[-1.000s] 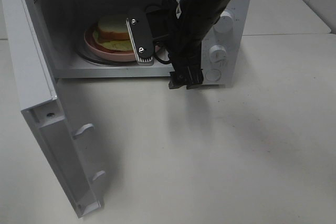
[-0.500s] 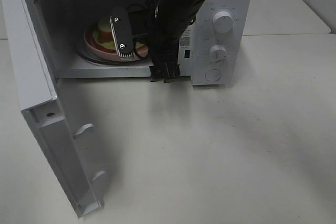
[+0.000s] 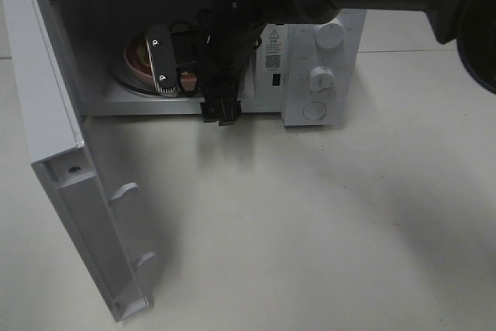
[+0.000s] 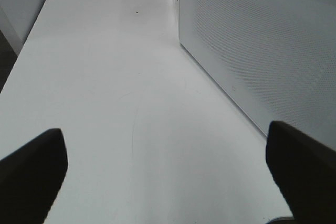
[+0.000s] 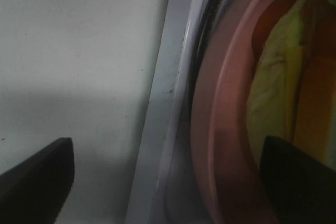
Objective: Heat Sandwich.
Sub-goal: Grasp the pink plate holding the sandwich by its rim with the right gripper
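While the microwave [image 3: 341, 106] stands on the worktop [image 3: 325, 230] with its door [image 3: 77, 215] swung wide, the high view shows the right arm [image 3: 232, 21] reaching across the middle into the cavity. One finger [image 3: 161, 67] of the right jaws stands in front of the pink plate [image 3: 132, 60], of which only a sliver shows. The sandwich [image 5: 273, 93] is all but hidden here. Counted: one microwave, one door, two knobs [image 3: 331, 35], one round button [image 3: 314, 111], and one arm in sight.

From the left wrist, the left jaws are spread wide over bare worktop, with nothing between them. The microwave's perforated side wall is just beside them. No sandwich or plate appears in this view.

From the right wrist, the right jaws are also spread, a dark fingertip at either edge, pinching nothing that I can see. Between them lie the cavity's front sill and the plate's rim. The sandwich rests on the plate inside the cavity, over toward one finger and deeper in; whether that finger touches it I cannot tell. Only its edge shows, yellow-green and reddish filling, so its long axis cannot be judged. Counted: one sandwich, one plate.

The right arm is clearly the nearer. With the sandwich seated inside, the coming move likely turns on keeping the jaws inside the opening, set to close on the plate's rim.
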Robot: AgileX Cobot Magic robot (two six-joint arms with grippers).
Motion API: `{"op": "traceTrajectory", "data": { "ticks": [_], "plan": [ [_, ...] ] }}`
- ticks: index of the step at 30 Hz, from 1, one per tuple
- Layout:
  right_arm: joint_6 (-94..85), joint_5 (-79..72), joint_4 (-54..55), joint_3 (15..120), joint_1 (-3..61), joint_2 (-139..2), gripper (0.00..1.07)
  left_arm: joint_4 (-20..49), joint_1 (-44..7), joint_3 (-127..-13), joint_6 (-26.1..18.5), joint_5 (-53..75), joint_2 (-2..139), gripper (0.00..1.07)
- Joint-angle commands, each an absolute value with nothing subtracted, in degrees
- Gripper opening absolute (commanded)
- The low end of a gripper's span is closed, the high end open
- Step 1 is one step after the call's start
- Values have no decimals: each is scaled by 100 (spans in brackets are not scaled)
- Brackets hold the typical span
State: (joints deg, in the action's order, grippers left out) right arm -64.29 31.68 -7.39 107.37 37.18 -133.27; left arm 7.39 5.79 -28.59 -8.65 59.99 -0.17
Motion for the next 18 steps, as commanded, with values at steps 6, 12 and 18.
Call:
{"op": "traceTrajectory", "data": {
  "ticks": [6, 12, 18],
  "plan": [
    [-6497, 3214, -533, 10943, 3747, -13642, 87, 453, 602, -2842, -837, 5953, -143, 98],
    [-6497, 3272, -533, 10943, 3747, -13648, 70, 430, 602, -2842, -837, 5947, -143, 98],
    [-6234, 3518, -544, 10943, 3747, -13642, 6, 430, 602, -2842, -842, 5947, -143, 98]
  ]
}}
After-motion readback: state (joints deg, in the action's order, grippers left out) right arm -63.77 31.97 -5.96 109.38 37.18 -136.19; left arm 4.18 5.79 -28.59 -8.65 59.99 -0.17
